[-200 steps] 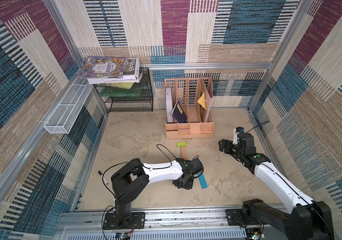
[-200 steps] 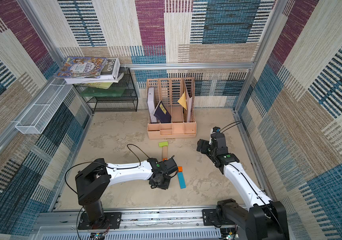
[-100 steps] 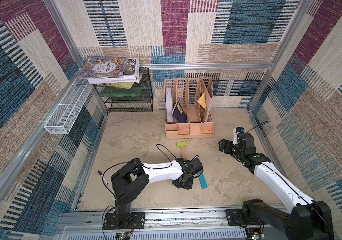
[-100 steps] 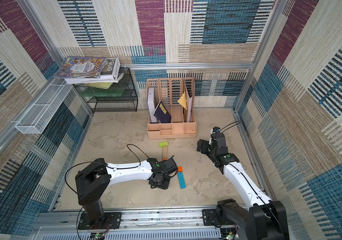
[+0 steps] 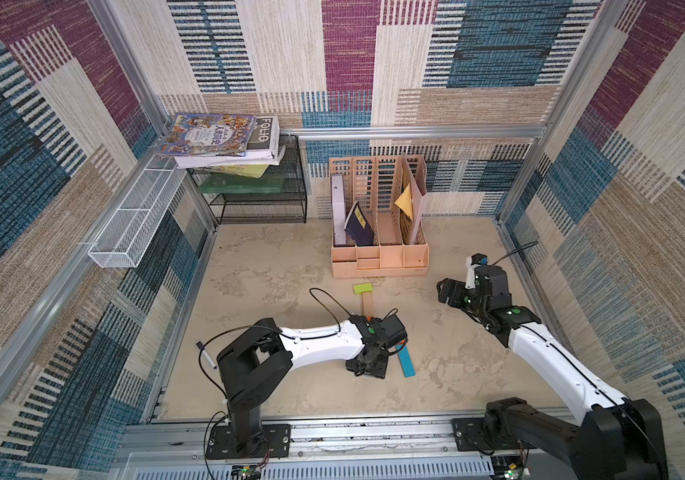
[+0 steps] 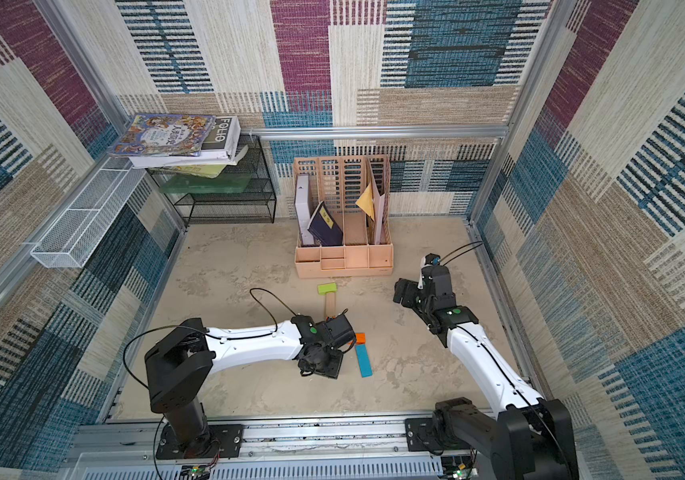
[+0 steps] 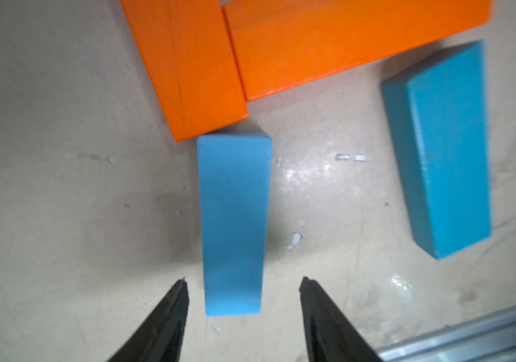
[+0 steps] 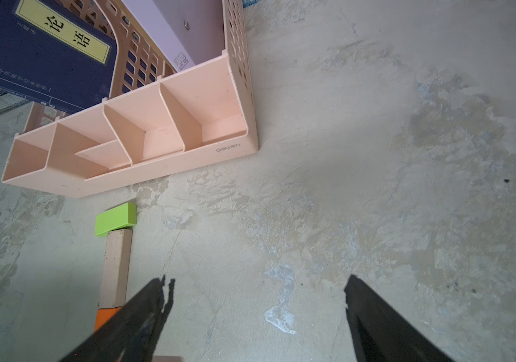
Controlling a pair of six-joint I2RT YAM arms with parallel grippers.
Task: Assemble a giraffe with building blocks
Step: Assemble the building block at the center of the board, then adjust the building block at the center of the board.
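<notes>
**Leg is down: lift off w/o nudging it**

The left hand (image 7: 243, 279) sits low over the tabletop (image 7: 62, 194), jaws part open. There is a clear gap each side of the blue block (image 7: 234, 219) lying between them, so it grips nothing. That block lies flat, its far end touching the corner of one orange block (image 7: 188, 62). This one butts the 2nd orange block (image 7: 353, 40) to make the L body. The other blue block (image 7: 444, 150) lies apart from the first & angled away from it, so the legs splay. Its top end is just beside the 2nd orange; touching or not, can't tell. In the right wrist view the green block (image 8: 115, 218) caps the tan block (image 8: 115, 269), and tan meets orange. The giraffe (image 6: 329, 311) looks all but done, though in both top views the left arm hides its middle.

Judged step: free the leg & clear out. Doing it well means:
- Open wider first, so neither jaw drags the block's sides.
- Go straight up, no sideways move or twist till the jaws are above the block.
- Then pull back toward the arm's base, away from the figure.

The blocks are loose on a smooth surface, so a light brush would prob. swing the leg off the orange corner or shift the L.

The right hand (image 8: 258, 278) hangs wide open & empty near the rack (image 8: 144, 163), well apart from the legs. Best kept out of it.
</notes>
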